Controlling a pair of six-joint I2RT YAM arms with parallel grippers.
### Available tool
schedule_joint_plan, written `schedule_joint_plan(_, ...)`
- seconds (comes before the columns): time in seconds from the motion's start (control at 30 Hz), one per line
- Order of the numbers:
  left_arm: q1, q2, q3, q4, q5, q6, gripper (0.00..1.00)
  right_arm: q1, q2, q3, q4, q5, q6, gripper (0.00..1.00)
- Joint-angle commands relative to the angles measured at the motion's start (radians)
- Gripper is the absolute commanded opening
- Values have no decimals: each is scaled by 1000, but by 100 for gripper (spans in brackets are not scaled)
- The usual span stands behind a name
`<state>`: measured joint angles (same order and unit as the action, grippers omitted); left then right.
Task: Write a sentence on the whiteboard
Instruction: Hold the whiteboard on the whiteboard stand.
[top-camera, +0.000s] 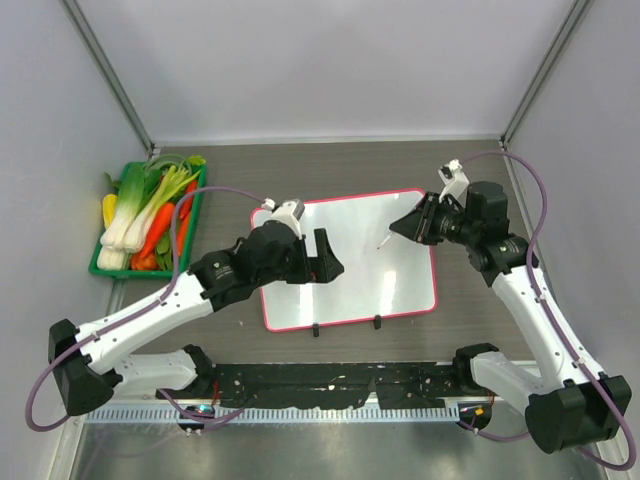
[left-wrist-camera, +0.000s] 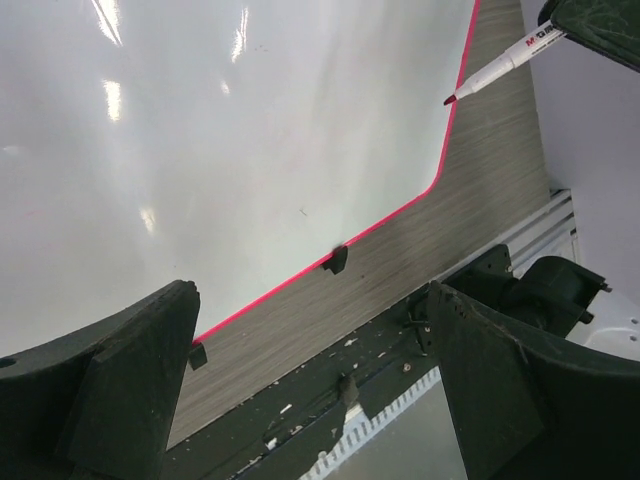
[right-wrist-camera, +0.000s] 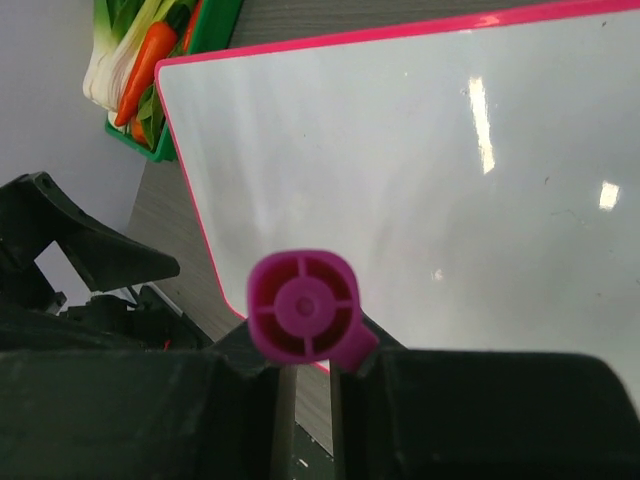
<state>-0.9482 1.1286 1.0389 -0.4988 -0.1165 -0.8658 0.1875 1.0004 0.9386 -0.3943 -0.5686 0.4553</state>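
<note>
The whiteboard (top-camera: 390, 285) lay flat in the middle of the table (top-camera: 330, 165). Its pink frame was slightly skewed, and its two black feet (top-camera: 315, 329) sat on the long edge at 6 o'clock, nearest the arm bases.

The left claw (top-camera: 327, 262) hung over the board's 9 o'clock side with its jaws spread wide and nothing between them. In its wrist view, the two dark fingers (left-wrist-camera: 130, 385) framed the board's near corner and a strip of wood-grain table.

The right claw (top-camera: 405, 228) sat over the board's 2 o'clock area, clamped on a marker (top-camera: 385, 240). The marker slanted down toward 8 o'clock, and its tip pointed at the white surface right of centre. The tip was held above the board, not touching it. The right wrist view looked straight down on the marker's magenta end cap (right-wrist-camera: 305, 305), pinched between the jaws.

Off the board's 9 o'clock side, well apart from it, a green tray (top-camera: 100, 268) held vegetables (top-camera: 150, 205).
</note>
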Motion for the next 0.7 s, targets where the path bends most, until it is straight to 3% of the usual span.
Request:
schedule_joint_plan(0.0,9,-7,-59,124,25,89,100,-2,-63,-78,23,9,-35,1)
schedule_joint_plan(0.2,55,-4,-69,183,58,103,100,-2,-183,-109,17,-7,-10,1)
schedule_joint_plan(0.67,298,17,-154,325,391,102,100,-2,-240,-241,112,36,14,1)
